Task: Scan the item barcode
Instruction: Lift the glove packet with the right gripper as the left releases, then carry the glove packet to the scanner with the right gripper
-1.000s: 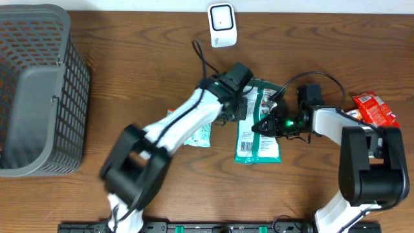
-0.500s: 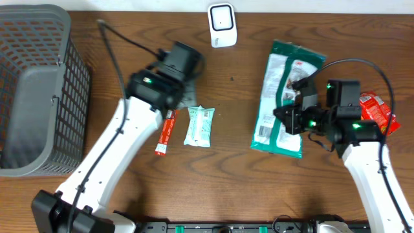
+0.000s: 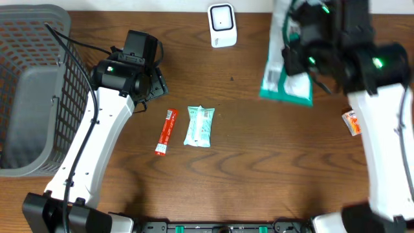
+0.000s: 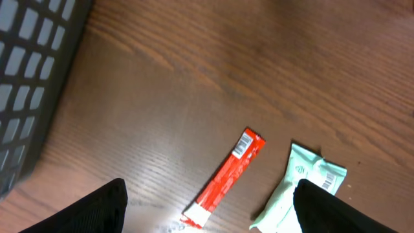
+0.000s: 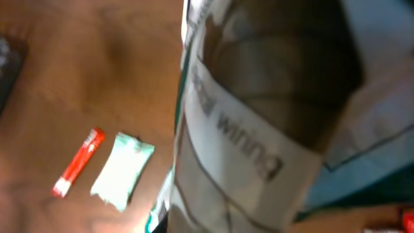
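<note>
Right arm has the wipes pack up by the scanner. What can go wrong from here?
1. The wipes pack is a soft pouch pinched by the right gripper at one spot, with the rest hanging free. It may flop or slip out.
2. The pack hangs off to one side of the scanner, and no barcode is readable on it in either view, so the code may not face the scanner.

The green-and-white packet (image 3: 278, 77) is cut off by the overhead view's top edge and partly covered by the right arm (image 3: 381, 149). In the right wrist view it is blurred, its print barely legible. The grey basket (image 3: 71, 84) is cropped at the left edge. A red item (image 3: 352, 122) is largely hidden beneath that arm.
</note>
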`<state>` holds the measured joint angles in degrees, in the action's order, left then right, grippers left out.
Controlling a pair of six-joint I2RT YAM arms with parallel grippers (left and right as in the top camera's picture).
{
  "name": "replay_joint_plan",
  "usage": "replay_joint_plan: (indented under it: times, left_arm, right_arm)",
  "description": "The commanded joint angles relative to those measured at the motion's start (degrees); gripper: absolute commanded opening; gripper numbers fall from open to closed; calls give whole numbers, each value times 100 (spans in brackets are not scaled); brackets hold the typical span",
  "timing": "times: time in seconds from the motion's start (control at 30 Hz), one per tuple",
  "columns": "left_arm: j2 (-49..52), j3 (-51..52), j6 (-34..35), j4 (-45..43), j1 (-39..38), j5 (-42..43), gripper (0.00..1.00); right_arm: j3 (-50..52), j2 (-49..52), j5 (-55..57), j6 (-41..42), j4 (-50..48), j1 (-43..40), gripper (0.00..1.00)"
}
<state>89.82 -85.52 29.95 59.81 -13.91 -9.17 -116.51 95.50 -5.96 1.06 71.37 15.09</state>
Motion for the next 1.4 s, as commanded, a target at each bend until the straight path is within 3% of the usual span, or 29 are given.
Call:
replay_joint_plan:
  times: [0.0, 0.1, 0.37, 0.6, 0.8, 1.07, 1.17, 1.37]
  left_arm:
    - [-33, -24, -9, 17, 13, -52, 84]
    - [-33, -24, -9, 17, 13, -52, 84]
    - [-33, -24, -9, 17, 13, -52, 84]
    - [-33, -24, -9, 17, 13, -55, 84]
    - [-33, -24, -9, 17, 13, -52, 84]
    - [-33, -24, -7, 17, 13, -55, 84]
    - [-33, -24, -9, 17, 13, -52, 84]
    - [-33, -24, -9, 17, 13, -52, 84]
  right_arm:
    - [-1784, 1200, 1294, 9, 442, 457, 1]
    - [-2793, 2024, 2000, -297, 304, 813, 1]
    - [-2857, 3139, 3661, -1467, -942, 1495, 1]
    - [-2857, 4057, 4662, -3650, -2527, 1764, 1]
    - [-2857, 4647, 4708, -4586, -3877, 1757, 1]
    - [-2857, 5810, 4940, -6572, -5974, 1766, 1]
    - [-2857, 6022, 4933, -6913, -6297, 1764, 1]
    - [-2855, 6083, 4236, -6883, -6030, 1801, 1]
